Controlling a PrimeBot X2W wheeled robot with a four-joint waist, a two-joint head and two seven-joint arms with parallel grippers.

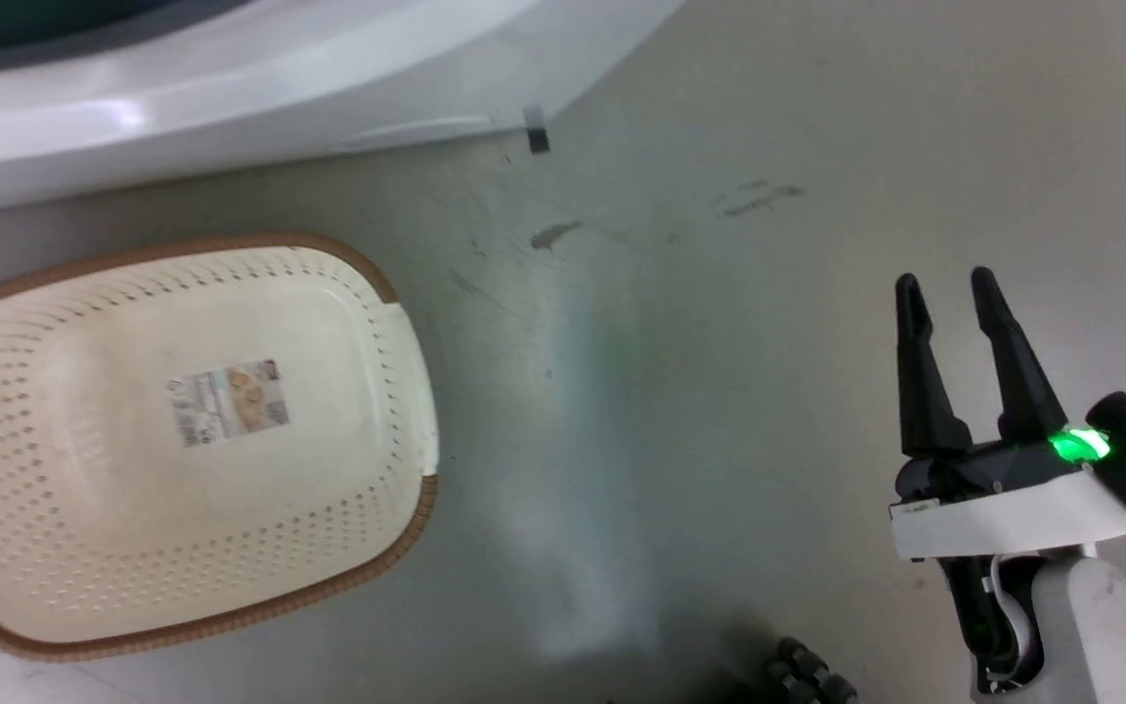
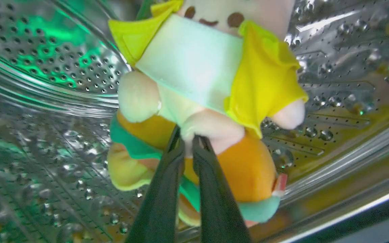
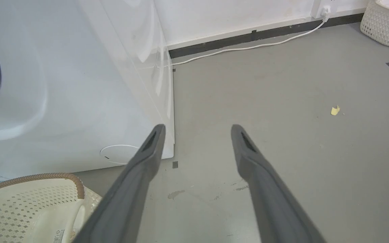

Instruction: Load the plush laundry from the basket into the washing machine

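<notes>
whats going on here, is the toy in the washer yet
The left tool is shut on the plush and holds it inside the steel drum of the washer; it has not let go yet. The basket sits on the floor with just its paper label inside. The right tool is open over the floor, holding nothing.
</notes>
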